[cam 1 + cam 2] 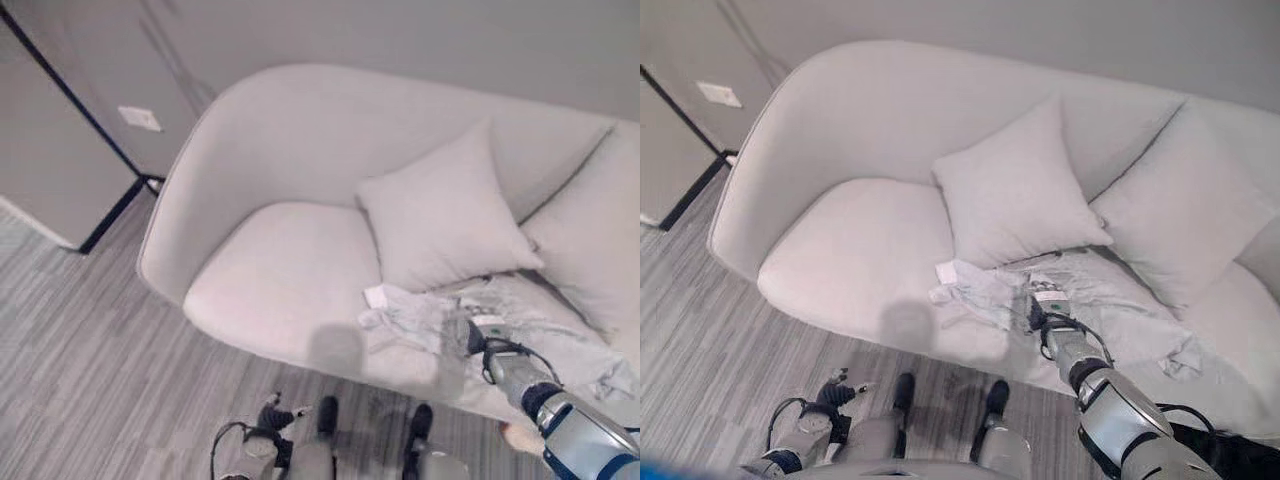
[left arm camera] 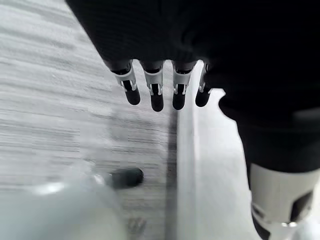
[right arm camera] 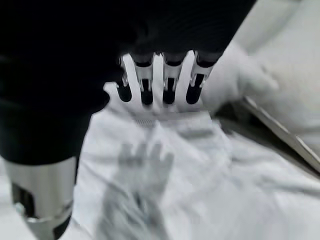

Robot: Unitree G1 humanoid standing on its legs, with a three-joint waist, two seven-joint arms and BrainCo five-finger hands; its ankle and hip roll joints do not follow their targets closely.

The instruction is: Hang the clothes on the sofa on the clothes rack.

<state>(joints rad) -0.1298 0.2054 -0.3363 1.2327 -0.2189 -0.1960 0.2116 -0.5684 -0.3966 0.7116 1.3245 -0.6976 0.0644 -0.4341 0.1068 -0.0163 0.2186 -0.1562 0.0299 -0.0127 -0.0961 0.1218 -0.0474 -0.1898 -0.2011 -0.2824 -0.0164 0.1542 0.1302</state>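
Crumpled pale garment [image 1: 1090, 295] on rounded fabric sofa [image 1: 850, 250], right hand [image 1: 1048, 308] seemingly just above.

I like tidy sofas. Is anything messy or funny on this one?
Yes. A pale garment lies crumpled and spread across the sofa seat, below the cushion, instead of hanging up. The right hand, fingers straight, hovers over it.
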